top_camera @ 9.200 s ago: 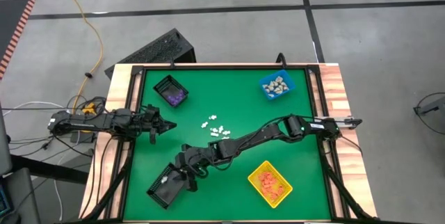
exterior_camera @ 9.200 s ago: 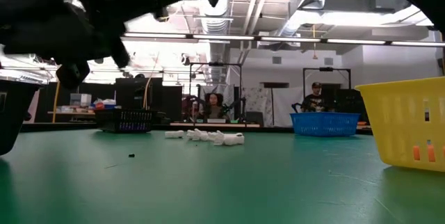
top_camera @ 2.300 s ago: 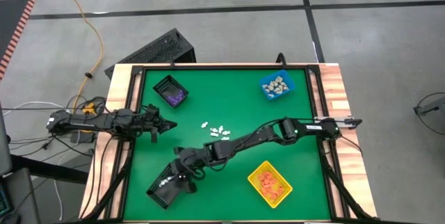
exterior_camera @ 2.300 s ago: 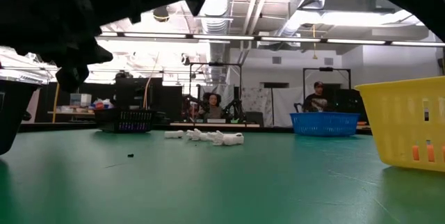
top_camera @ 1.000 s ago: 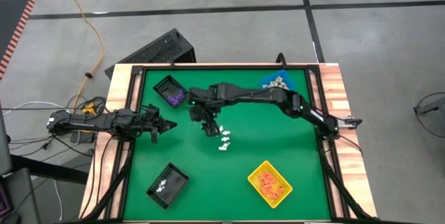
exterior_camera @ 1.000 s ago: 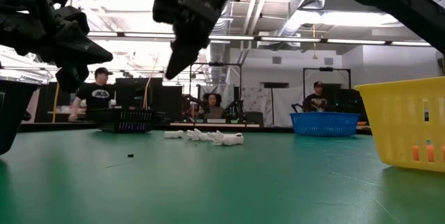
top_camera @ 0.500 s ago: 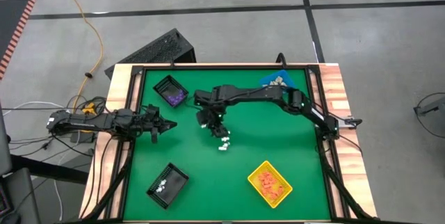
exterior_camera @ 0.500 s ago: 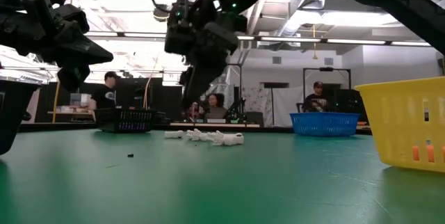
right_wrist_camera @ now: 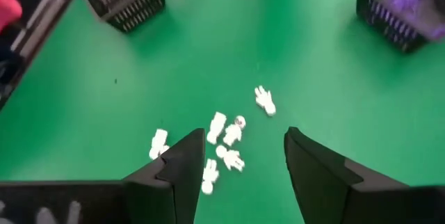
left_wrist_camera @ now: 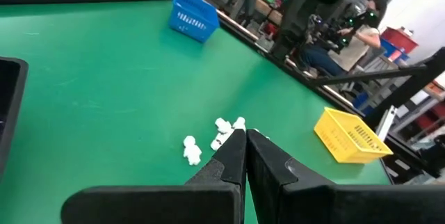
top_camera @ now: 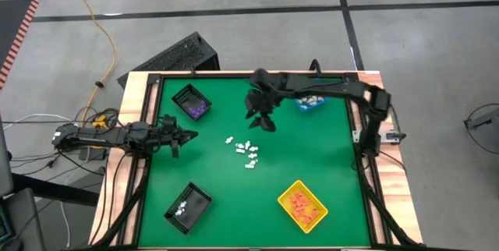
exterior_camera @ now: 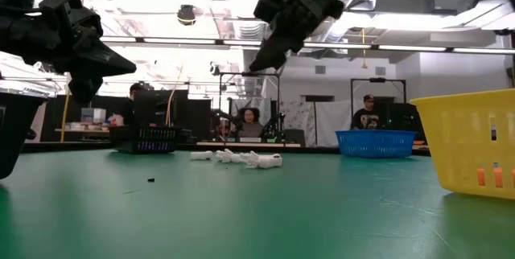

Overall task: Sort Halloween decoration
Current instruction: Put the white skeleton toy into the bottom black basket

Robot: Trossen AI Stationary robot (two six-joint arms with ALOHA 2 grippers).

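The right end effector (top_camera: 263, 120) hung wide and empty above the bench (top_camera: 327, 157), beside the small white figures (top_camera: 246, 151) lying loose near its middle. They lay close together, so a descent could catch two or push one away. The left end effector (top_camera: 178, 136), closed, waited at the left edge.

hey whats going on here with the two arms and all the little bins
The robot is sorting small Halloween figures by colour into bins. The right gripper hangs open and empty above the mat, near the loose white figures at the middle. The left gripper waits shut by the left edge. Purple pieces lie in one black bin, white in the other black bin, orange in the yellow bin, beige in the blue bin.
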